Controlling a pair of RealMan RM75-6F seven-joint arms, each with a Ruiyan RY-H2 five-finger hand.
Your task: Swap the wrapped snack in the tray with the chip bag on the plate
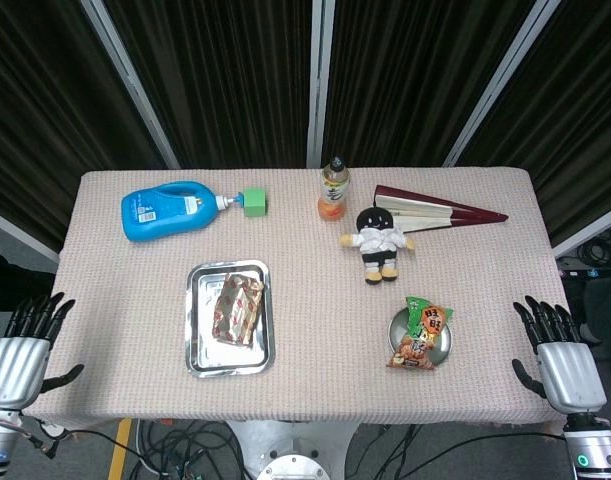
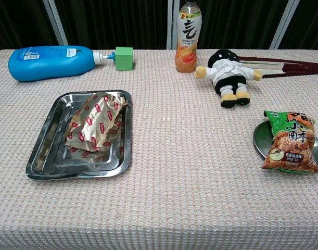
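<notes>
Right hand (image 1: 563, 360) open, near chip bag (image 1: 421, 335) on plate (image 1: 442, 346).

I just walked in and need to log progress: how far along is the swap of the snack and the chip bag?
Nothing looks done: the wrapped snack lies in the steel tray and the chip bag on the plate. Nothing is in hand; the left hand and right hand sit open at the table's edges. Both moves remain.

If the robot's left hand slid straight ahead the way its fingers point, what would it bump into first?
Probably nothing: the left hand sits off the table's left edge, fingers pointing up alongside it. Depth is unclear.
</notes>
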